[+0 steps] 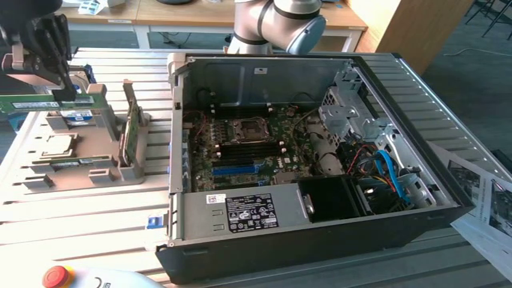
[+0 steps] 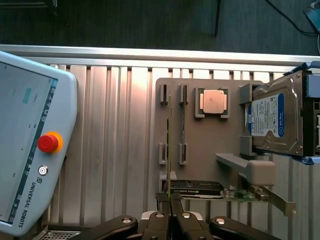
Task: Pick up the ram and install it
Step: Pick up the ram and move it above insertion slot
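You had the gripper (image 1: 62, 94) clamped shut on the ram (image 1: 28, 104), holding it over the grey parts holder (image 1: 96, 144), to the exterior view's left of the open computer case (image 1: 320, 240).

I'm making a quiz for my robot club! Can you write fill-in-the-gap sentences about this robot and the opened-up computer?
1. The gripper is shut on the thin green ___.
2. The round stop button on the pendant is coloured ___.
3. The hard drive has a white and ___ label.
4. The motherboard sits inside the open computer ___.
Missing words: ram; red; blue; case.
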`<state>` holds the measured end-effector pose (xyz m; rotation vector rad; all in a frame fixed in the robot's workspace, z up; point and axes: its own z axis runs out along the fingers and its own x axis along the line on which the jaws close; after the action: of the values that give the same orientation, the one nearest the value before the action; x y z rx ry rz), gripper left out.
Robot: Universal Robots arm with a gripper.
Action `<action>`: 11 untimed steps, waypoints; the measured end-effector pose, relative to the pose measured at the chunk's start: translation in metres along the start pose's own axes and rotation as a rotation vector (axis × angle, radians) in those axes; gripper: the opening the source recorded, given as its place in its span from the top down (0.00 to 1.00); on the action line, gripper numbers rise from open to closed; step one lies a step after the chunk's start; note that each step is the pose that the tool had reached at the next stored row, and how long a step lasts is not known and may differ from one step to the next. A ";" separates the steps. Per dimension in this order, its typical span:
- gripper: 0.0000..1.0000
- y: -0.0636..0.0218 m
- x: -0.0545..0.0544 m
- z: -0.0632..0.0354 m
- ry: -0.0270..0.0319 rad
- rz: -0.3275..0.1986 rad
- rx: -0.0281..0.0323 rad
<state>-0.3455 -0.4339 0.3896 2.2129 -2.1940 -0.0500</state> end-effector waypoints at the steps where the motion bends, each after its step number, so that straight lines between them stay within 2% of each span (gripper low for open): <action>1: 0.88 -0.0017 0.000 -0.0001 0.0001 0.000 -0.0001; 11: 0.88 -0.0185 0.000 -0.0008 0.0001 0.000 -0.0008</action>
<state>-0.3270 -0.4342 0.3897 2.2124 -2.1936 -0.0508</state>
